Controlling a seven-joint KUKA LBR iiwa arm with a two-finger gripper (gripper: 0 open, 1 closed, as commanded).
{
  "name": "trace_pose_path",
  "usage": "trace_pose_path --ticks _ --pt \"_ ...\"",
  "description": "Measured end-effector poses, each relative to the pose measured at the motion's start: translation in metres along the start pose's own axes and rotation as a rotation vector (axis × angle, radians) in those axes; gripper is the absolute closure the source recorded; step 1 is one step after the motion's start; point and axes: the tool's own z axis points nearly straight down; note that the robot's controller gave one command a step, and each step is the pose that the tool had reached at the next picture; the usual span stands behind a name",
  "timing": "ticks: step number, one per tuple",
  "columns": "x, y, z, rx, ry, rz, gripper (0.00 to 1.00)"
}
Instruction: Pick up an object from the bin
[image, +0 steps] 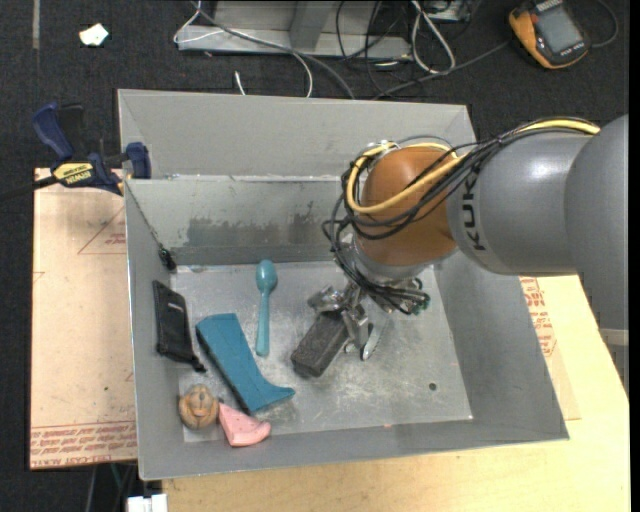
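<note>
Six loose things lie in the bin (440, 395); the pincer (352, 326), prongs apart, sits at the upper end of a dark grey block (315, 351), right of a teal spoon (264, 302).

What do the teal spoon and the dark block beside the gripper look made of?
Teal spoon: likely plastic; smooth, with one even colour and a slight sheen. Dark block: possibly foam or rubber; matte grey with a dull, speckled surface, though the look leaves it open.
</note>
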Motion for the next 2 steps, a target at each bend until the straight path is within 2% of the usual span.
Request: trace_pose_path --ticks 2 --pt "-0.0004 0.0000 -0.0024 0.000 -0.002 0.002 1.00"
